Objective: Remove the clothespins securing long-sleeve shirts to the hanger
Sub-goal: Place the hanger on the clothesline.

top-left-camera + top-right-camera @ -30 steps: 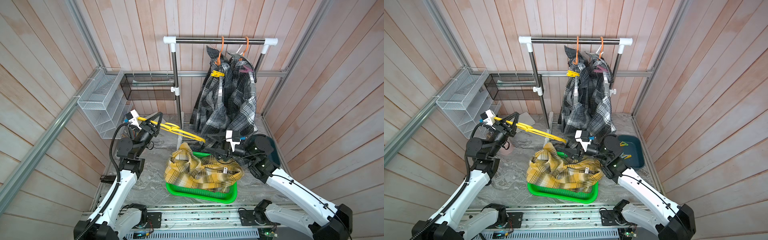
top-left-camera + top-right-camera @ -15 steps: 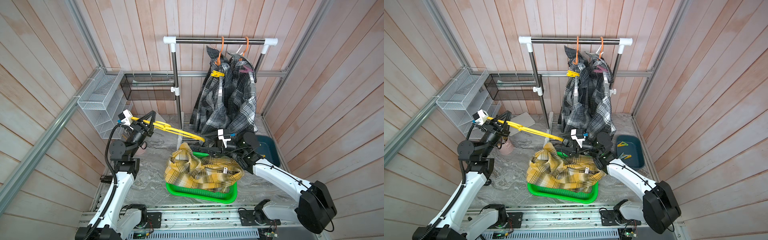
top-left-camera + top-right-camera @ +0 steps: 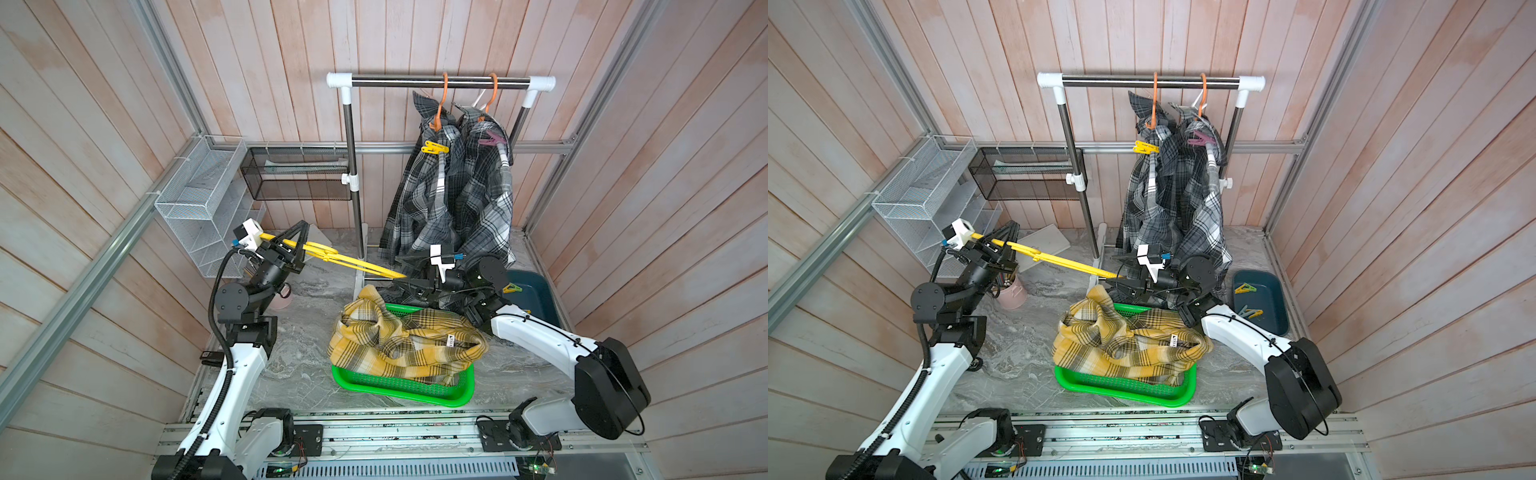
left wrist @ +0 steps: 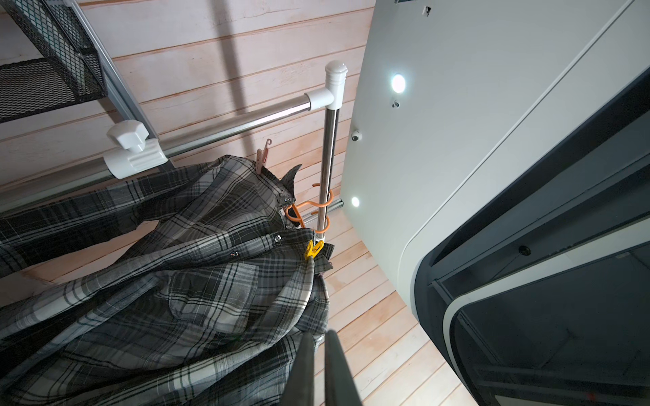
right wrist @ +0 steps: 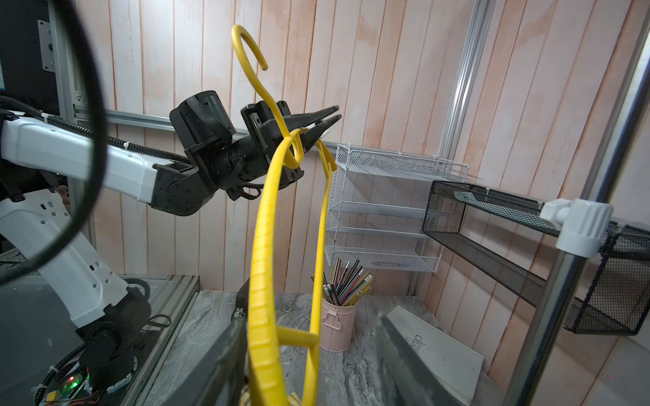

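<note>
Grip comes first here: my left gripper (image 5: 334, 116) is pressed together on the neck of the yellow hanger (image 3: 353, 262), just under its hook, and it carries the hanger above the table (image 3: 307, 357). My right gripper (image 3: 399, 272) stands spread around the far end. In the right wrist view one finger is just beside the thick arm and the other is apart from it, so it pinches nothing. The yellow shirt (image 3: 395, 345) lies in the basket (image 3: 399, 392) and the hanger is bare, so I judge this step is to pass on or put away the hanger. To do it well, I should close the right gripper squarely on the thick arm before the left one lets go, and keep the end clear of the shirt below. The yellow clothespin (image 3: 434, 147) and the mauve clothespin (image 3: 492, 139) sit on the grey shirts (image 3: 449, 199) on the rail (image 3: 415, 81); other clothespins lie in the tray (image 3: 1271, 299).
</note>
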{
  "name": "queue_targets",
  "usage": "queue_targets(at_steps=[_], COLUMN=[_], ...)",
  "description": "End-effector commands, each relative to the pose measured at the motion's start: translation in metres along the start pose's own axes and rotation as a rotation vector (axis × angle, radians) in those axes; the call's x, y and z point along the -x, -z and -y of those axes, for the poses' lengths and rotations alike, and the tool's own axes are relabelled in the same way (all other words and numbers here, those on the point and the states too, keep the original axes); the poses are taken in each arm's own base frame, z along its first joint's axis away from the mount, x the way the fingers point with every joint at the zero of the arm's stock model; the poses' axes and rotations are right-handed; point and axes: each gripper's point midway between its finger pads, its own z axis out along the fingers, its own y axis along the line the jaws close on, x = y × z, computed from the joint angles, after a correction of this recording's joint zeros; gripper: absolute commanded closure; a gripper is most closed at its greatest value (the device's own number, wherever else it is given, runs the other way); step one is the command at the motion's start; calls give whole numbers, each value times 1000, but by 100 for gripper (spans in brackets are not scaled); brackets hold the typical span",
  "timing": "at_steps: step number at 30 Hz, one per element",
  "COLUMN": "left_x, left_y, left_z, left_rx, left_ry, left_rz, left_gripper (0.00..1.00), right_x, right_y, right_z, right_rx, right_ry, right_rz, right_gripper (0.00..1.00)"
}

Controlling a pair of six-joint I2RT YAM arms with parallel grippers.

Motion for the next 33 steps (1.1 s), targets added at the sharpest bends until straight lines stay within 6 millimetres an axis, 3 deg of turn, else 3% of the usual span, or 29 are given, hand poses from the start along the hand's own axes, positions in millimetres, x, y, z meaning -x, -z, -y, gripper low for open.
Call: queue_targets(at_steps=[1,11,21,24,25,29,33], left_x=[-3,-2,-1,-1,-1,-3,-3], left_y=[0,2,2,1,1,0,-1], left_z=[19,19,16,15,15,20,27], left_rx=[-54,-64,-77,-84,-86,-96,-66], left_ry=[-29,-19,1,8,10,-10,-114], left_rz=[-22,-21,-31,-38,-43,-61,-63], left_gripper=[100,100,100,100,91,31,8], right_x=[11,-3,-3,-1,1,10,26], right_y=[-8,-30,-36,-37,-37,-34,-30], right_z=[7,7,7,6,6,15,29], right_rx=[-34,-60,-94,-104,-110,-176,-303], right_ry=[23,20,41,49,51,25,-27], right_rz=[24,-25,-45,-50,-51,-71,-124], right_gripper=[43,56,97,100,100,100,100])
